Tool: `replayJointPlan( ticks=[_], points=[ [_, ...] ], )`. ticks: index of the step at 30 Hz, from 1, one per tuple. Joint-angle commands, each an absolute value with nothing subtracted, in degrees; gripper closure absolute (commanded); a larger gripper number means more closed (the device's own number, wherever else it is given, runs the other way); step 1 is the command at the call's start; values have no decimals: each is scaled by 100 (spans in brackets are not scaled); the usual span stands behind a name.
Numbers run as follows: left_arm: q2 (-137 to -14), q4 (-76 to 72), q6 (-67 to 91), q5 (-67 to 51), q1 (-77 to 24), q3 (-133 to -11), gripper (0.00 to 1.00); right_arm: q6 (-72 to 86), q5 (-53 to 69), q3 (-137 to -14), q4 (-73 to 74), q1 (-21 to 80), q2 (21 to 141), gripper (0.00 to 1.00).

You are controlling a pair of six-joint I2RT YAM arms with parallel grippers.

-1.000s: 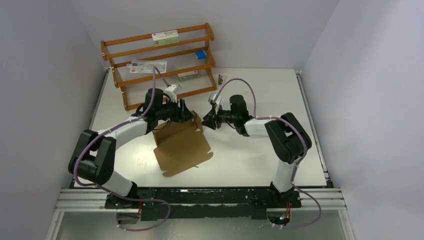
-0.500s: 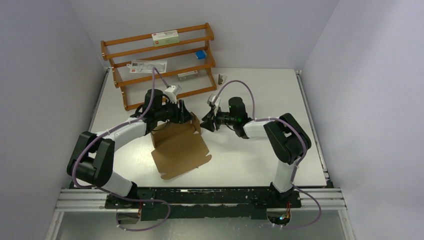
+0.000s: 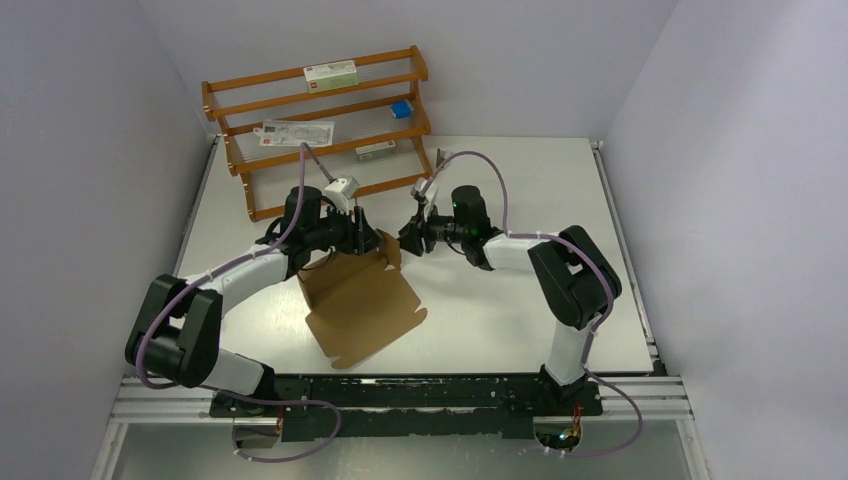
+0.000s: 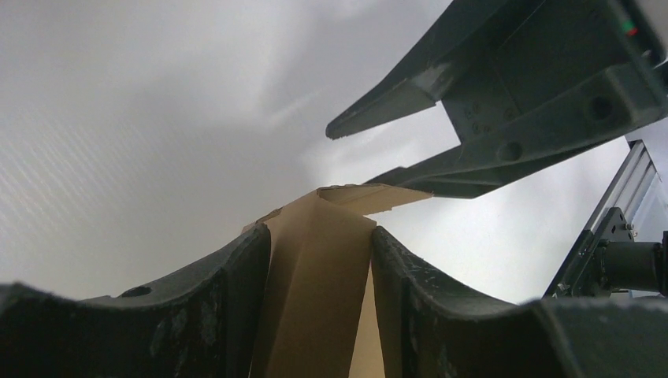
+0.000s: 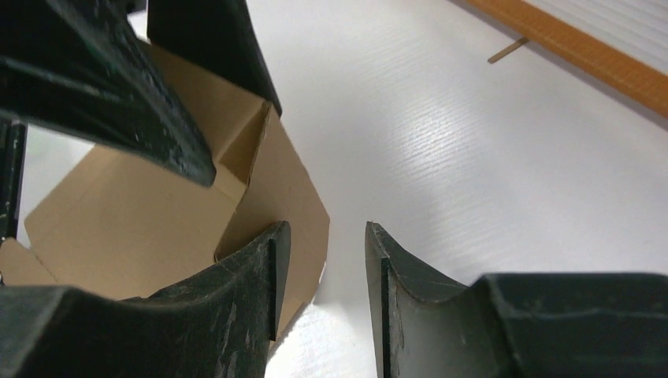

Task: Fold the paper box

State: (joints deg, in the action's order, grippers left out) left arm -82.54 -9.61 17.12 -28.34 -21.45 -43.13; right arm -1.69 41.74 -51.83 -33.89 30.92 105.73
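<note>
Left wrist view: the paper box (image 4: 319, 268) shows only as a narrow strip between the left gripper (image 4: 321, 230) fingers. The rest is behind them or cut off at the bottom edge. The right gripper (image 4: 350, 157) is clipped at the top and right edges. Right wrist view: the left gripper's dark fingers (image 5: 102, 94) cover part of the box, and the rack (image 5: 583, 59) is only a corner sliver. Top view: the box's far edge is under the grippers, so right-side contact is unreadable. The carton (image 3: 330, 73) label and the small item (image 3: 441, 157) by the rack are too small to identify.
</note>
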Motion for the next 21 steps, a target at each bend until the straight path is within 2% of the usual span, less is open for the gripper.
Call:
replayJointPlan(
  ticks=[1,12,21],
  points=[
    [-8140,-912,1640,-2654,-2136,-4158,45,-9,4133,-5564,-2909,3176,10518,56],
    [-8147,-787,1595,-2412,-2136,-4147,46,-203,3123,-4481,-3115,3039,9609,54],
    [-8209,-818,1600,-2487,-2134,-4163,46,-172,3179,-4403,-3204,3049,9560,53]
  ],
)
